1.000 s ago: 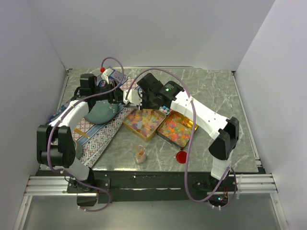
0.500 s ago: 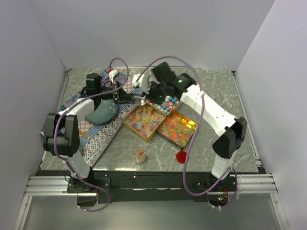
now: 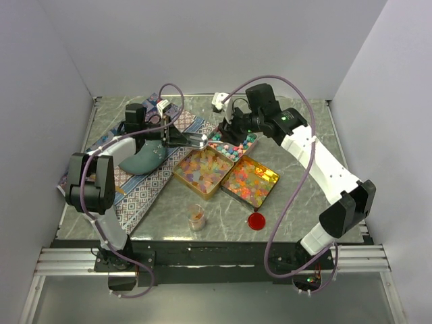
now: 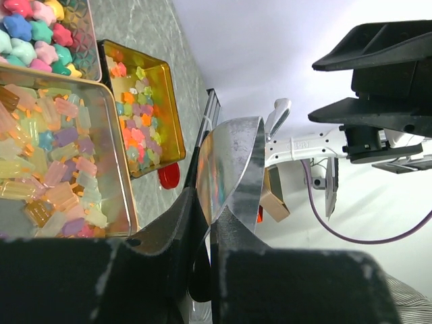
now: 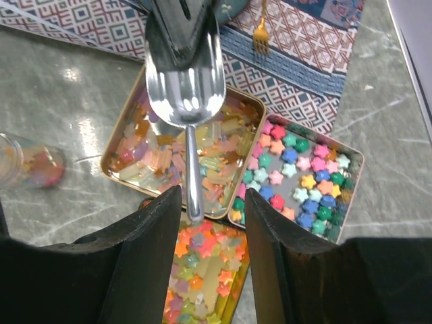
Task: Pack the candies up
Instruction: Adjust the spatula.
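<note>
Three open tins hold the candies: pastel star sweets [image 5: 304,169], translucent yellow-pink ones [image 5: 162,152] and orange-red-yellow ones [image 5: 202,266]. In the top view they sit mid-table, pastel candies [image 3: 233,143] farthest back. A metal scoop [image 5: 185,81] hangs above the tins. My left gripper [image 4: 212,216] is shut on the scoop [image 4: 233,169] at its bowl end. The scoop's thin handle reaches between the fingers of my right gripper [image 5: 212,223], which stands open and does not touch it. From above, the right gripper [image 3: 229,131] faces the left gripper [image 3: 177,137] over the tins.
A small glass jar [image 3: 196,217] with a few sweets stands near the front edge, a red disc [image 3: 256,221] to its right. A patterned cloth [image 3: 145,189] on the left carries a dark teal bowl [image 3: 143,156] and a small gold fork [image 5: 260,34].
My left gripper has closed on the scoop and reached toward the tins. The right gripper has opened, let go of the scoop's handle and drawn back to the right.
</note>
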Available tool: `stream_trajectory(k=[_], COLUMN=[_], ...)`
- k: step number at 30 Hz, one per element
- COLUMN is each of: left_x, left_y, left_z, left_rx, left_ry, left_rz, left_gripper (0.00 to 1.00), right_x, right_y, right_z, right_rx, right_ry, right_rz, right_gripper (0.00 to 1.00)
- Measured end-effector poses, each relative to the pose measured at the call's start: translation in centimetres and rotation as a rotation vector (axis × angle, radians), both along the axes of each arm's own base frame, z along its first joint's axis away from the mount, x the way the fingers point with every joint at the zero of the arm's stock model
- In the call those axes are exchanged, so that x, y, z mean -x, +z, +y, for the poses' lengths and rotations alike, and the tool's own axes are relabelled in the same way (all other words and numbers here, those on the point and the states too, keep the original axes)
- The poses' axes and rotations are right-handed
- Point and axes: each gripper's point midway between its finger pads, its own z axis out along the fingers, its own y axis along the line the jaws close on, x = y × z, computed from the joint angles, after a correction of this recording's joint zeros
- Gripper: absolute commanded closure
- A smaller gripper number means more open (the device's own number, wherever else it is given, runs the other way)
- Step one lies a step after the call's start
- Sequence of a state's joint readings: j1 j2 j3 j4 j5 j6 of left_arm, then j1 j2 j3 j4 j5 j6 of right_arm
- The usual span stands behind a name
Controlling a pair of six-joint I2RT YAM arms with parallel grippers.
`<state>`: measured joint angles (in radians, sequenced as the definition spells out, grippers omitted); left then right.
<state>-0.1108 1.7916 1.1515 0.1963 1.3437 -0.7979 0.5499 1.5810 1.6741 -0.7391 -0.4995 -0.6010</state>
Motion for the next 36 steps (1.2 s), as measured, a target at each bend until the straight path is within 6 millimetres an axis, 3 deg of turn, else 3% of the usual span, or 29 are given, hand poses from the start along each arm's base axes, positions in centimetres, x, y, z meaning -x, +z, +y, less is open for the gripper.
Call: stream_trajectory(k=[5,15,21,29,30,32,34,36], left_x=[0.2,0.6,0.5,0.4,0.4,0.4,0.4,0.1], left_y=[0.3,0.3,0.3,0.2,0.2,0.1,0.0,0.0], left_z=[-0.5,-1.1,-1.1,-1.2,-1.2,-1.3,-1.3,-1.3], left_rx=[0.002,0.003,0.003,-0.001,-0.003,-0.005,-0.007,-0.022], left_ry=[-0.018,-0.035,-0.037,-0.03,-0.029,-0.027,-0.028,-0.017], left_rz=[-0.007,-0.008,-0.008,-0.001,0.001,0.008,0.009,0.006], left_gripper=[0.99,0.99,0.99,0.99,0.97,0.6,0.35,0.27], right_x=[0.2,0.5,0.7,0.9,0.9,0.9,0.8,0.7], right_y=[-0.4,-3.7,-3.9,-4.1,-4.2,-4.3,-4.2,-4.3], right_z=[0.8,1.2,1.2,1.2,1.2,1.3,1.3,1.1], right_rx=[-0.017,0.037,0.041,0.046,0.046,0.047,0.049,0.058], right_ry=[0.037,0.085,0.098,0.104,0.106,0.108,0.108,0.102], right_rz=[0.029,0.121,0.125,0.139,0.139,0.141,0.135,0.132], right_gripper=[0.5,0.55,0.66,0.93,0.95,1.0,1.0,1.0])
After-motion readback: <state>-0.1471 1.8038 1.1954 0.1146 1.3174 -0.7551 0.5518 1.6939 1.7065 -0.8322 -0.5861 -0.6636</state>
